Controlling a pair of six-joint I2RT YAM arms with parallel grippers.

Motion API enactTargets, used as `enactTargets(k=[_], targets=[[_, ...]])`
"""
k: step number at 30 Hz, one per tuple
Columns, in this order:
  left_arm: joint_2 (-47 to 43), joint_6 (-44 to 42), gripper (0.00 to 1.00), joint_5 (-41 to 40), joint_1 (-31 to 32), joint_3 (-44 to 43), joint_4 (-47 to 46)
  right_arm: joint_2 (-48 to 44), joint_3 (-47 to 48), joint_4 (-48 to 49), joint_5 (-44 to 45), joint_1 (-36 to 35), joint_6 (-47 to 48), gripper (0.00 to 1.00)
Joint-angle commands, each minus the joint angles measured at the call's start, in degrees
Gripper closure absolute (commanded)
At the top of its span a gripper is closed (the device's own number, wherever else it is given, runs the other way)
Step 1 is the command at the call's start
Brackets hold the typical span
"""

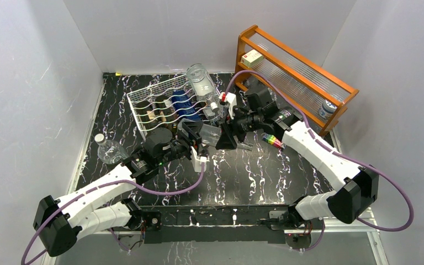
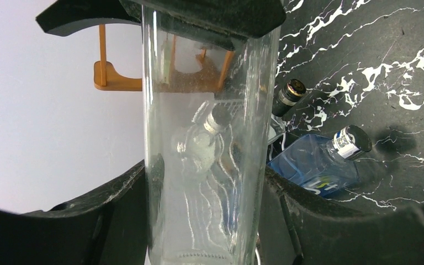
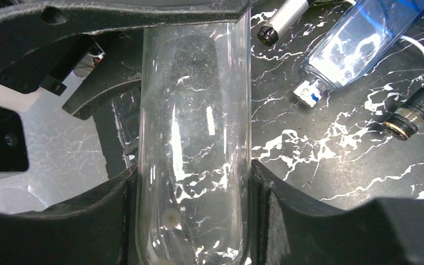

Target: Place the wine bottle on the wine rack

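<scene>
A clear glass wine bottle (image 1: 211, 136) is held above the table just in front of the white wire wine rack (image 1: 143, 113). My left gripper (image 1: 197, 138) and right gripper (image 1: 227, 135) face each other and are both shut on it. In the left wrist view the bottle (image 2: 204, 138) fills the gap between the jaws of the left gripper (image 2: 204, 210). In the right wrist view the bottle (image 3: 193, 127) is clamped in the right gripper (image 3: 193, 210). The rack holds blue bottles (image 1: 181, 102) and brown ones, and a large clear bottle (image 1: 201, 83) lies on top.
An orange wooden shelf (image 1: 295, 74) stands at the back right with a small box (image 1: 252, 57) and a jar (image 1: 327, 109) on it. A clear bottle (image 1: 107, 148) stands on the table at the left. A blue bottle (image 2: 312, 168) and dark-capped necks (image 3: 414, 113) stick out of the rack.
</scene>
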State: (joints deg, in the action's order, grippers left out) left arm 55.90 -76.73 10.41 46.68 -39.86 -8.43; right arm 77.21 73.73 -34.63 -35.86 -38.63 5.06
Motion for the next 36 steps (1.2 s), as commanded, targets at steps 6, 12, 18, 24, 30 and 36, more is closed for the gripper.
enactTargets(k=[6, 12, 18, 24, 30, 36], targets=[[-2.15, 1.25, 1.0, 0.03, 0.26, -2.62, -3.18, -3.83, 2.87, 2.22, 2.11, -0.83, -2.4, 0.83], [-2.8, 3.94, 0.36, -1.08, 0.26, -1.66, -3.21, -6.89, 1.81, 4.96, 8.42, -0.88, -5.88, 1.0], [-3.83, 8.91, 0.02, -2.51, 0.26, -1.09, -0.52, -9.82, 0.12, 7.77, 13.09, -0.83, -8.81, 1.0], [-7.57, 17.8, 0.02, -3.83, 0.25, -1.22, 1.25, -11.45, -1.15, 8.59, 19.21, -0.86, -11.53, 1.0], [-12.93, 35.69, 0.02, -7.75, 0.21, -3.0, 0.19, -11.32, -1.91, 11.6, 25.09, -0.92, -14.72, 1.0], [-14.88, 59.35, 0.02, -19.7, 0.25, -10.87, 2.87, -7.16, -1.81, 18.48, 25.97, -0.86, -18.27, 1.0]])
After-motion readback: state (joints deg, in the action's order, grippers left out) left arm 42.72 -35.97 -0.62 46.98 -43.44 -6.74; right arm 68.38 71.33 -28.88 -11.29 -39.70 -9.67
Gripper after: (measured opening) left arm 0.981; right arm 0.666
